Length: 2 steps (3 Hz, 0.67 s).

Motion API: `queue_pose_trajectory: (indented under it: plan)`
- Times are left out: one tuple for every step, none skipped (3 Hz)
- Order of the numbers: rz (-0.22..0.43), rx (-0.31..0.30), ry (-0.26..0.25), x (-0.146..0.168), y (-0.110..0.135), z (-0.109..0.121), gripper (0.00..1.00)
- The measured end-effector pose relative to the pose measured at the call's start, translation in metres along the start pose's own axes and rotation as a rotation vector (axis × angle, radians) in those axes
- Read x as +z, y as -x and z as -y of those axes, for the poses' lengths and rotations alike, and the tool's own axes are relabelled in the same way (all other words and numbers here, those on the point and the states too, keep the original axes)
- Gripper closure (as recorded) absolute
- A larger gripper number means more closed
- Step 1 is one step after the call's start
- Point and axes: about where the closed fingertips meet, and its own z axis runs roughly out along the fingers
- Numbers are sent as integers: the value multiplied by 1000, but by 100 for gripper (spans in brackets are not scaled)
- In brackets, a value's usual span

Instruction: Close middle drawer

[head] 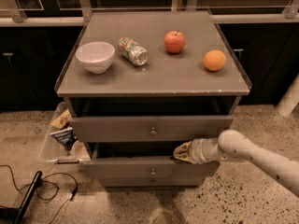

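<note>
The middle drawer (140, 167) is a grey front with a small round knob (153, 171). It stands a little way out of the grey cabinet, with a dark gap above its top edge. My gripper (181, 152) is at the right part of that top edge, pressed against the drawer front. Its tan fingers (184, 150) are drawn together and hold nothing. My white arm (252, 155) comes in from the lower right.
The top drawer front (117, 127) also stands slightly out. On the cabinet top (154, 78) are a white bowl (95, 56), a lying can (132, 51), an apple (174, 41) and an orange (214, 59). A white bin of snack bags (58, 136) and cables (32, 190) lie on the floor at left.
</note>
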Motion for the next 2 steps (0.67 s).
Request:
queue_pose_trajectory:
  plan:
    - [3,-34,16,-17,23,-5,100]
    - [22,-76,20,-43,63,-17,100]
